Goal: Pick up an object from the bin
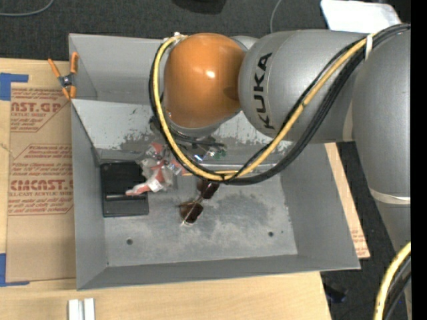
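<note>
Crinkled red-and-silver wrapper (155, 173) lies beside the tool (181, 153), grip state indiscernible; matt black box (123, 191), brown sunglasses (195, 209) nearby in the scuffed metal bin (253, 213).

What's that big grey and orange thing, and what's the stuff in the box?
It's a robot arm, seen by one camera looking down from above. The orange ball is a cover on its wrist. It reaches into a grey metal bin to pick something up. In the bin lie a black box on the left, a crumpled red and white wrapper beside it, and brown sunglasses in the middle. Its gripper hangs under the cover, near the wrapper; I cannot tell whether it holds anything.
</note>
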`<move>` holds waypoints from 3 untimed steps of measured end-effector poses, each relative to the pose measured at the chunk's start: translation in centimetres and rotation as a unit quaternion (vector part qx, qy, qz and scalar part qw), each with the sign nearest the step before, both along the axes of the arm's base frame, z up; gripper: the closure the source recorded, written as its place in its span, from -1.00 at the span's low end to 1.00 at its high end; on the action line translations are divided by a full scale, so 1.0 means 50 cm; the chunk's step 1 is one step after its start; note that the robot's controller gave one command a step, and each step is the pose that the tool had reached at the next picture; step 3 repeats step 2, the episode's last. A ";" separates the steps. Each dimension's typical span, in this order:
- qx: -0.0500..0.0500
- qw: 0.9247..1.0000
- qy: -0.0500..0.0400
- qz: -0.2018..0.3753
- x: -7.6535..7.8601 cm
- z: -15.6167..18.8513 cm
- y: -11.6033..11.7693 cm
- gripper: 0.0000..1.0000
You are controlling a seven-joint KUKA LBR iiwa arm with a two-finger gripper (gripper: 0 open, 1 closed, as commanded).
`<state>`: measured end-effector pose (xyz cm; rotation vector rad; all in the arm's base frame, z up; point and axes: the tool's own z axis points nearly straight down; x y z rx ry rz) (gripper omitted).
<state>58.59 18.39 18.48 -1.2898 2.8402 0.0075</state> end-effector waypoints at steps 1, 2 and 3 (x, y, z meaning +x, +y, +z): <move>-0.002 0.998 -0.002 0.070 0.005 -0.049 0.061 1.00; -0.001 0.999 0.003 0.039 -0.021 0.053 0.043 1.00; -0.001 0.999 0.003 0.039 -0.021 0.053 0.043 1.00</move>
